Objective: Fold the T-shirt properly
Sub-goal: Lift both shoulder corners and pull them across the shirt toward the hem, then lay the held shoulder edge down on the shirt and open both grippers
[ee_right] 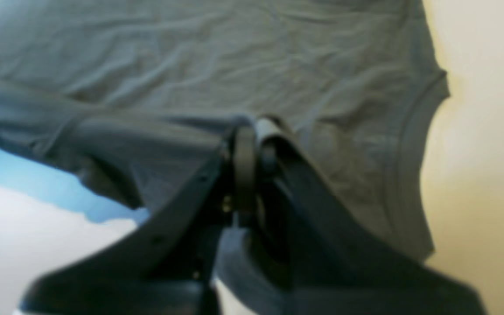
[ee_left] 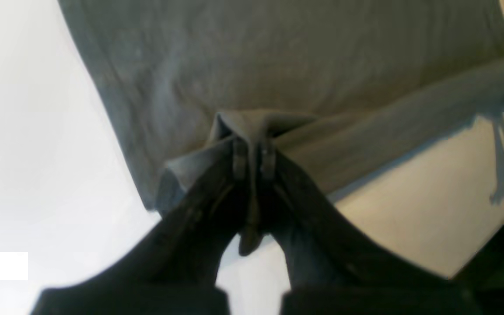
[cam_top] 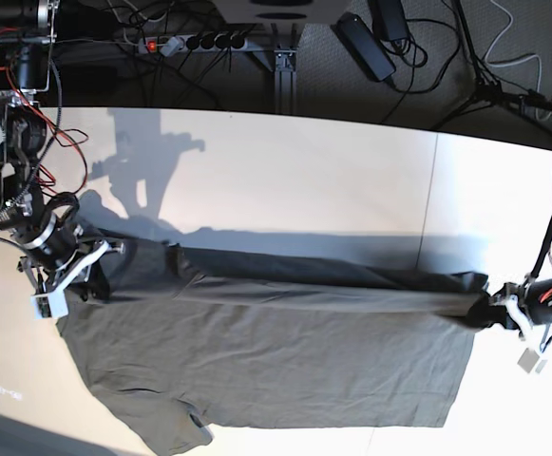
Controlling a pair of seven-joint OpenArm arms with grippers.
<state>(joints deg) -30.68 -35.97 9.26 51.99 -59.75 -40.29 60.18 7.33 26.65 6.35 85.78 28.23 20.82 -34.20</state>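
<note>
- The wrinkled dark olive-grey cotton T-shirt (cam_top: 276, 361) is lying spread across the pale tabletop (cam_top: 285, 180), long axis running side to side in the base view, w/ the far long edge being lifted off the surface.
- The black left gripper (ee_left: 254, 153) is sitting at the base view's right end, jaws pinched together on a bunched bit of hem cloth. You can see the fabric tenting up around the tips in its wrist cam.
- The black right gripper (ee_right: 254, 144) is at the other end, near the sleeve/shoulder area, jaws clamped tight on a fold of the shirt too. Sleeve cuff is showing off to one side in that view.
- Why both ends? Prob bc holding two corners of the same long edge is keeping that edge taut & straight btwn the arms, so it's folding over as one clean line instead of sagging in the middle.
- The raised edge is already forming a narrow band over the body of the shirt, so imo a lengthwise fold is just getting going.
- The near edge & the lower sleeve are lying flat on the table, acting as the anchor.
- Risk imo: uneven pull from one arm is gonna skew the crease.
</note>
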